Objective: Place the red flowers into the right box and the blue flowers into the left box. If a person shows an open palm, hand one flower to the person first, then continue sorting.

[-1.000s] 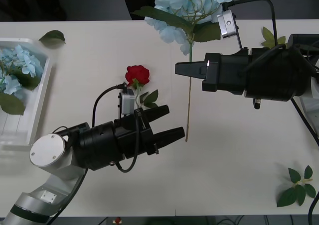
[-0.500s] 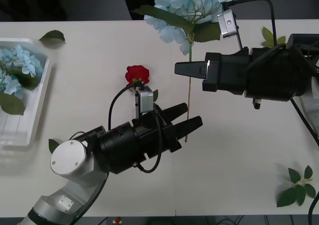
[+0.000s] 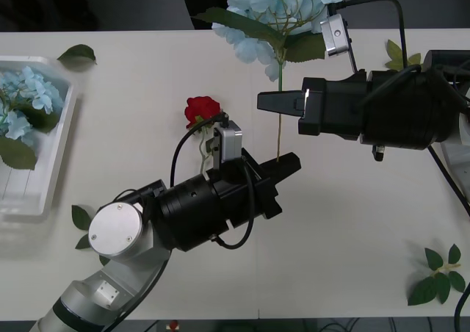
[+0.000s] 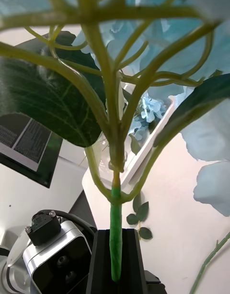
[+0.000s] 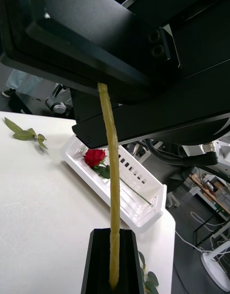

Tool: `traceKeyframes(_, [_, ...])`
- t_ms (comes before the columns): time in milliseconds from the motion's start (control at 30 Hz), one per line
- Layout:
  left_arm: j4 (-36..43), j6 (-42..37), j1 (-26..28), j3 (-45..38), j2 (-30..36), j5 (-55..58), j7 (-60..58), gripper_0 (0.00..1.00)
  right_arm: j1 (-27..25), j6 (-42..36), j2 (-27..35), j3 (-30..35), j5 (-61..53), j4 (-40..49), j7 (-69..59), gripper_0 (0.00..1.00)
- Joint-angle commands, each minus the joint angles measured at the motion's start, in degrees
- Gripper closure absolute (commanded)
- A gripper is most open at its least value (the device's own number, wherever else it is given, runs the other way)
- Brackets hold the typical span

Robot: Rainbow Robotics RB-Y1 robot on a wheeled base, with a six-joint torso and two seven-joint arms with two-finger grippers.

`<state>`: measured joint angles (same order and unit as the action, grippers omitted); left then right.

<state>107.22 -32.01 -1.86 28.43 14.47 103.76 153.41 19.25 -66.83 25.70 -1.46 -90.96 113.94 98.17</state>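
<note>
- Blue flower (image 3: 283, 9) head cut off by front view's top edge.
- Left box (image 3: 55, 163) cut by left edge.
- Red rose (image 3: 202, 110) stem hidden behind left gripper (image 3: 283, 169).

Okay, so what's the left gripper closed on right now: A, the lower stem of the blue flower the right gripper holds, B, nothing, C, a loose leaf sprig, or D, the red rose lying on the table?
A: the left gripper is shut on the lower stem of the blue flower, while the right gripper grips it higher up.

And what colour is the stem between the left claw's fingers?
Pale yellowish-tan, seen best in the left wrist view: the stem runs up from the shut left claw.
</note>
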Motion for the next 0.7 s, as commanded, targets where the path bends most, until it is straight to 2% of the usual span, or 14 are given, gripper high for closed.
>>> traceKeyframes(33, [1.85,0.1,-0.42,-0.3,-0.58,-0.22,-3.03,1.0,0.88,0.65,-1.62,0.32,-1.15,1.81,0.36,0.21])
traceKeyframes(67, [1.85,0.1,-0.42,-0.3,-0.58,-0.22,-3.11,1.0,0.88,0.74,-1.62,0.32,-1.15,1.81,0.45,0.05])
traceKeyframes(100, [1.85,0.1,-0.33,-0.3,-0.58,-0.22,-3.2,1.0,0.88,0.83,-1.62,0.32,-1.23,1.81,0.62,0.0])
traceKeyframes(267, [1.94,-0.69,-0.33,-2.68,0.38,0.04,-4.61,1.0,0.88,1.44,-1.62,0.32,-1.41,1.9,1.33,0.0])
traceKeyframes(600, [1.85,-9.74,-2.35,-19.55,4.51,-12.44,-24.47,1.0,0.88,1.71,-1.62,1.02,-2.2,1.81,2.47,0.0])
traceKeyframes(700, [1.85,-15.89,-3.5,-26.85,6.01,-18.59,-33.26,1.0,0.88,1.18,-1.62,2.52,-2.2,1.81,3.08,0.0])
